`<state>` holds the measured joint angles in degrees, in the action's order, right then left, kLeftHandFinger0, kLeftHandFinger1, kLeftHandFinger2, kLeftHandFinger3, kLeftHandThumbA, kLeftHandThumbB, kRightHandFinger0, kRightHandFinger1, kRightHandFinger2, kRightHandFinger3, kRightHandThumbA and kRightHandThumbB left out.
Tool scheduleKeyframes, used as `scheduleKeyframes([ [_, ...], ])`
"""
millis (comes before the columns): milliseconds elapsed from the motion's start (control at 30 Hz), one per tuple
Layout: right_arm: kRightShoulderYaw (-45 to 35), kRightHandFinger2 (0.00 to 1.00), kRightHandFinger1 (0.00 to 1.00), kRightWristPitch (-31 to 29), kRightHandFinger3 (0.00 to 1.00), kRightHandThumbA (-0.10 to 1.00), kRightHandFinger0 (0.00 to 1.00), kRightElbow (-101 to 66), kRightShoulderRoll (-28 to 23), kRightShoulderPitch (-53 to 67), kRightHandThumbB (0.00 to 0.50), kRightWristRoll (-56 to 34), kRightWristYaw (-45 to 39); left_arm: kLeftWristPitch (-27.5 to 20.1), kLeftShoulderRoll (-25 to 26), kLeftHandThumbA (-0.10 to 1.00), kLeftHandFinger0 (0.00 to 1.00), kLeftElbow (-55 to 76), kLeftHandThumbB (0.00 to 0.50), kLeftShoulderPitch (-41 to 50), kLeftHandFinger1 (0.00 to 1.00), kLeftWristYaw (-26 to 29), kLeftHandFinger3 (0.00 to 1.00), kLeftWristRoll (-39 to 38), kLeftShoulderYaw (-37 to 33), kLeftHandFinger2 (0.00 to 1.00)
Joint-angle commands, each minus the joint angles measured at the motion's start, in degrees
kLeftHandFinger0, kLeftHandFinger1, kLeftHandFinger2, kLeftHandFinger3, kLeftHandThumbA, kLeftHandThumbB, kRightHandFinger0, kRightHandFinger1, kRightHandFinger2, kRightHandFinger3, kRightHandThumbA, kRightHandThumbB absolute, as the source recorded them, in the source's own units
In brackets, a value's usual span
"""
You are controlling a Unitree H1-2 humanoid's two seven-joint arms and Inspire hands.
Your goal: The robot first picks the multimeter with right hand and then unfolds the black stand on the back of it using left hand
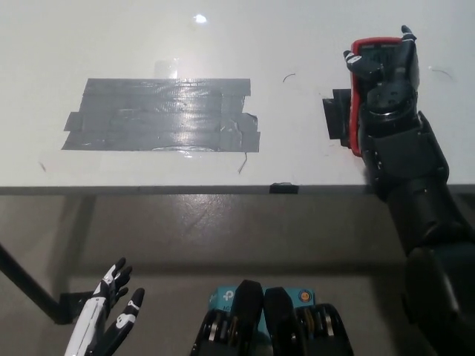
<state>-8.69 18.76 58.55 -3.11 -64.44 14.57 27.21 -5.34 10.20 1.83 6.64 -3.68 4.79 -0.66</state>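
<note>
Multimeter (371,55): red-edged, lying on the white table (312,30) near its right end, well to the right of the grey tape patch; its top end shows a greyish face, the rest is covered by the black hand.
Right hand (384,78): black, laid over the multimeter with fingers (355,61) curled round its left and top edges (it looks like a grip, though the meter appears to rest on the table).
Black patch (338,119): a dark rectangle flat on the table, just beside the multimeter's lower left side, touching or nearly so; I cannot tell which.
Tape patch (163,115): broad strips of shiny grey tape stuck to the table, well left of the multimeter, with a thin stray wire-like curl at its lower right corner.
Left hand (111,315): white, far from the multimeter, below the table's front edge at lower left, fingers spread apart and holding nothing.
</note>
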Motion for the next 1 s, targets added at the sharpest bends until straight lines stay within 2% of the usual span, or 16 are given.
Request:
scheduleKeyframes([
  [0, 1.63, 1.00, 1.00, 0.43, 1.00, 0.75, 1.00, -0.38, -0.98, -2.05, 0.500, -0.54, -0.37, -0.86, 1.08, 0.72, 1.00, 2.13, 0.023, -0.32, 1.00, -0.50, 1.00, 0.11, 0.30, 1.00],
  [100, 1.59, 1.00, 1.00, 0.46, 1.00, 0.71, 1.00, 0.83, -1.08, -1.76, 0.500, -1.31, 0.14, -0.25, 1.05, 0.72, 1.00, 2.46, 0.030, -0.46, 1.00, -0.57, 1.00, -0.23, 0.49, 1.00],
  [233, 1.45, 1.00, 1.00, 1.14, 1.00, 0.71, 1.00, 1.94, -1.34, -1.42, 0.500, -1.96, -0.47, -0.59, 1.32, 0.73, 1.00, 2.47, 0.023, -0.77, 1.00, -0.68, 1.00, 0.11, 0.45, 1.00],
  [400, 0.67, 1.00, 1.00, -1.15, 1.00, 0.64, 1.00, 3.60, -1.17, -0.80, 0.500, -3.54, -0.73, -0.49, 1.57, 0.74, 1.00, 2.68, 0.019, -1.07, 1.00, -0.71, 1.00, 0.41, 0.40, 1.00],
  [633, 0.90, 1.00, 1.00, -0.88, 1.00, 0.63, 1.00, 8.03, -1.37, -1.39, 0.500, -3.96, -0.01, -0.34, 1.68, 0.76, 1.00, 2.40, 0.036, -1.69, 1.00, -0.71, 1.00, -0.11, 0.48, 1.00],
  [667, 1.19, 1.00, 1.00, -0.16, 1.00, 0.53, 1.00, 8.77, -1.44, -1.21, 0.473, -3.63, 0.37, -0.11, 1.71, 0.76, 1.00, 2.57, 0.044, -1.77, 1.00, -0.64, 1.00, 0.05, 0.51, 1.00],
  [700, 1.25, 1.00, 1.00, -0.16, 1.00, 0.56, 1.00, 9.72, -1.52, -1.27, 0.499, -3.64, 0.53, 0.03, 1.80, 0.77, 1.00, 2.66, 0.043, -1.93, 1.00, -0.63, 1.00, 0.12, 0.55, 1.00],
  [800, 1.61, 1.00, 1.00, -0.02, 1.00, 0.50, 1.00, 13.24, -2.14, -0.69, 0.482, -3.95, -0.30, 0.48, 1.90, 0.77, 1.00, 2.98, 0.042, -2.14, 1.00, -0.72, 1.00, 0.30, 0.46, 1.00],
  [833, 0.87, 1.00, 1.00, -1.77, 1.00, 0.37, 1.00, 13.83, -2.35, 0.20, 0.415, -5.05, -1.55, 0.76, 1.75, 0.77, 1.00, 3.14, 0.049, -2.19, 1.00, -0.68, 1.00, 0.12, 0.52, 1.00],
  [867, 0.61, 1.00, 1.00, -2.37, 1.00, 0.24, 1.00, 14.92, -2.52, 0.49, 0.376, -5.39, -1.46, 0.78, 1.84, 0.78, 1.00, 3.13, 0.050, -2.44, 1.00, -0.71, 1.00, 0.22, 0.49, 1.00],
  [900, 1.68, 1.00, 1.00, -2.49, 1.00, 0.03, 1.00, 15.94, -2.64, 0.82, 0.247, -4.11, 0.40, 0.74, 1.87, 0.79, 1.00, 3.01, 0.051, -2.69, 1.00, -0.69, 1.00, 0.45, 0.40, 1.00],
  [933, 2.16, 0.70, 0.60, -2.96, 1.00, -0.04, 0.57, 16.41, -2.66, 1.20, 0.257, -3.61, 1.23, 0.71, 1.92, 0.79, 1.00, 3.04, 0.049, -2.79, 1.00, -0.72, 1.00, 0.47, 0.38, 1.00],
  [967, 2.67, 0.59, 0.49, -4.45, 0.96, -0.09, 0.41, 16.80, -2.55, 1.96, 0.261, -3.24, 2.01, 0.37, 2.05, 0.80, 1.00, 2.93, 0.043, -2.85, 1.00, -0.64, 1.00, 0.72, 0.35, 1.00],
])
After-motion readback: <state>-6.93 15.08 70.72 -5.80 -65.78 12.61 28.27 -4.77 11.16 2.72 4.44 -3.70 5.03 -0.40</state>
